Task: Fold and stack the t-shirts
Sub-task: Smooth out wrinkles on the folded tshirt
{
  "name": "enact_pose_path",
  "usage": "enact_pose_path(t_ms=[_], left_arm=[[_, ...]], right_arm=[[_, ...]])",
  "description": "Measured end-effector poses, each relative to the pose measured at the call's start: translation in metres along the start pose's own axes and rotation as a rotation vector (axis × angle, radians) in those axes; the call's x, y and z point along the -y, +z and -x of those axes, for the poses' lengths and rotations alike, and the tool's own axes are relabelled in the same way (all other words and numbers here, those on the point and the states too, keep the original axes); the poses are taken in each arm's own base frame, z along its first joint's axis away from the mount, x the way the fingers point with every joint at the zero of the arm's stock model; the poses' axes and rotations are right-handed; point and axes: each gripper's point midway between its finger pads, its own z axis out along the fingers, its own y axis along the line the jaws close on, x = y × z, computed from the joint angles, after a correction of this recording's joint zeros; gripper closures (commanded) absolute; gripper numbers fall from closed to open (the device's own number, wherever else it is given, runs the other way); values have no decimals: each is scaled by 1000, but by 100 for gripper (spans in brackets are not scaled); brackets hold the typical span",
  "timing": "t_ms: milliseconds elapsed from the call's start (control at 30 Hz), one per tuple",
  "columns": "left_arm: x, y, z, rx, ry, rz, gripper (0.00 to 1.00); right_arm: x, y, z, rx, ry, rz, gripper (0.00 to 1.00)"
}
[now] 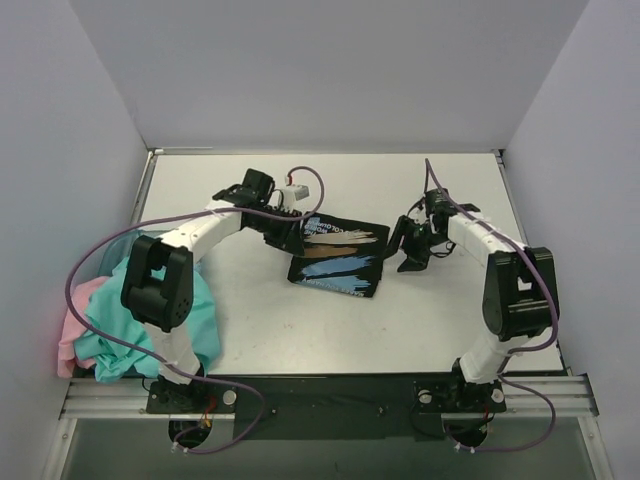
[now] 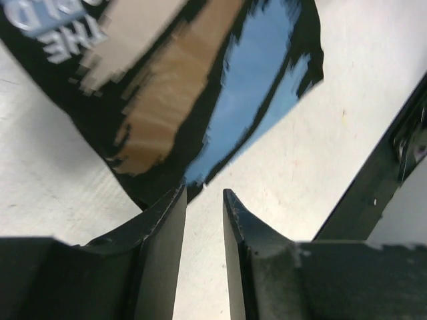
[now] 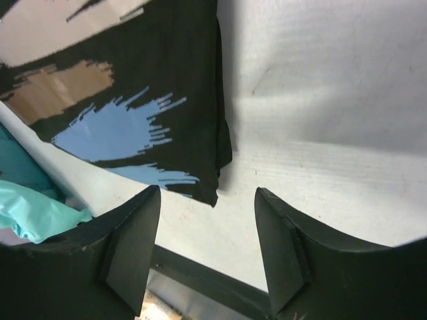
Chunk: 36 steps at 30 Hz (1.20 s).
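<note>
A black t-shirt [image 1: 338, 258] with a blue-and-beige print lies folded into a small rectangle at the table's middle. My left gripper [image 1: 292, 238] sits at its left edge; in the left wrist view the left gripper [image 2: 204, 197] is open by a narrow gap with bare table between the fingers, just short of the black t-shirt [image 2: 200, 80]. My right gripper [image 1: 404, 252] hovers just right of the shirt. The right wrist view shows the right gripper [image 3: 208, 193] open wide and empty, next to a corner of the black t-shirt [image 3: 167, 67]. Teal t-shirts [image 1: 150, 320] and a pink one [image 1: 75, 320] are heaped at the left.
A translucent teal bin rim [image 1: 110, 250] shows behind the heap at the left edge. White walls close the table on three sides. A metal rail [image 1: 330, 390] runs along the near edge by the arm bases. Teal cloth [image 3: 33, 213] shows at the right wrist view's left.
</note>
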Motion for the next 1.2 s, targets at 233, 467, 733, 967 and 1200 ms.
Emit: enact_pose_path(t_ms=[233, 467, 733, 967, 1200], left_arm=[[-39, 3, 18, 97, -164, 124, 53], [-47, 39, -15, 27, -292, 144, 75], [-44, 54, -25, 20, -329, 156, 79], [-35, 51, -24, 44, -307, 157, 45], [-66, 20, -2, 97, -258, 267, 43]], right_arm=[[3, 33, 22, -15, 36, -27, 51], [-8, 57, 23, -50, 52, 16, 75], [-13, 66, 25, -67, 80, 56, 100], [-2, 57, 30, -102, 55, 55, 100], [13, 50, 42, -120, -55, -23, 100]])
